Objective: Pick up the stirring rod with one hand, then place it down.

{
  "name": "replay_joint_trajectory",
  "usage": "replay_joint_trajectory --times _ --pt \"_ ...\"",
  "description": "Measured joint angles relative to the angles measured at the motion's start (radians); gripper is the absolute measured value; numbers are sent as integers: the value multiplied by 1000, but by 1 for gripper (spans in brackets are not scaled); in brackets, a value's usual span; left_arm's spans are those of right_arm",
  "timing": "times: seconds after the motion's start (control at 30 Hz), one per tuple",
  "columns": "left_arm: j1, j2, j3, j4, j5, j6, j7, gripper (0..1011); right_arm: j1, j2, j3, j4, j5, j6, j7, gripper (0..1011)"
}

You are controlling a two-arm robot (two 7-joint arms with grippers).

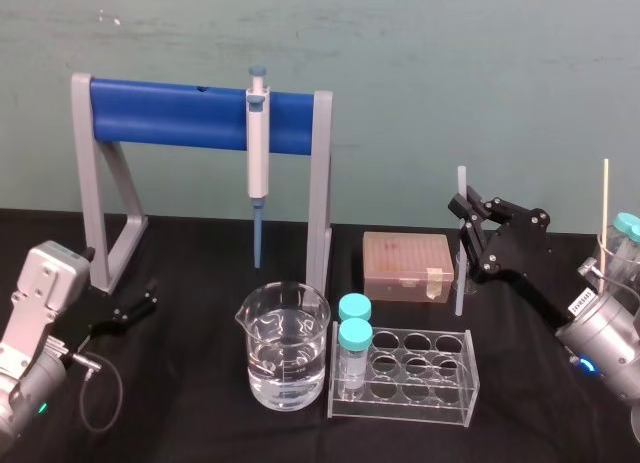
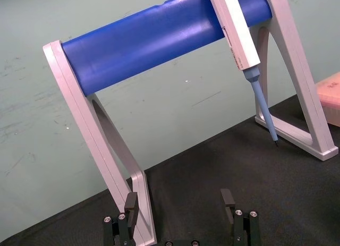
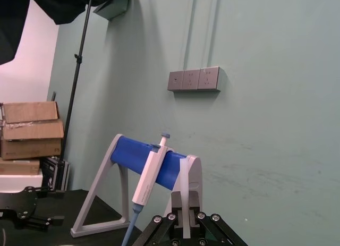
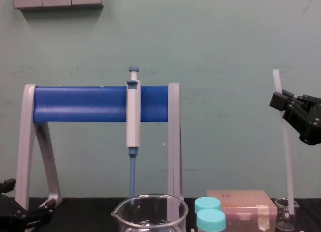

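The stirring rod (image 1: 460,258) is a thin translucent white stick, standing nearly upright at the right rear of the table. My right gripper (image 1: 463,208) is shut on the upper part of it. From the chest the stirring rod (image 4: 286,157) leans slightly, and its lower end is down at a small glass beaker (image 4: 287,212). I cannot tell whether the end rests inside the beaker. The right wrist view has the stirring rod (image 3: 187,203) clamped in the right gripper (image 3: 187,218). My left gripper (image 1: 150,295) rests open at the table's left, beside the stand's leg; its left gripper (image 2: 179,201) fingers stand apart around nothing.
A grey-and-blue pipette (image 1: 258,148) hangs on the blue-bar stand (image 1: 170,113). In front stand a large beaker of water (image 1: 285,348) and a clear tube rack (image 1: 440,383) with two teal-capped tubes. A brown tip box (image 1: 407,266) sits next to the rod. A jar with a thin wooden stick (image 1: 605,198) is far right.
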Motion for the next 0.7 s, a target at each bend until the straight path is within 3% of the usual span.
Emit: replay_joint_trajectory --times 0.7 --pt "0 0 0 0 0 0 0 1000 1 1 -1 -1 -2 1 -2 64"
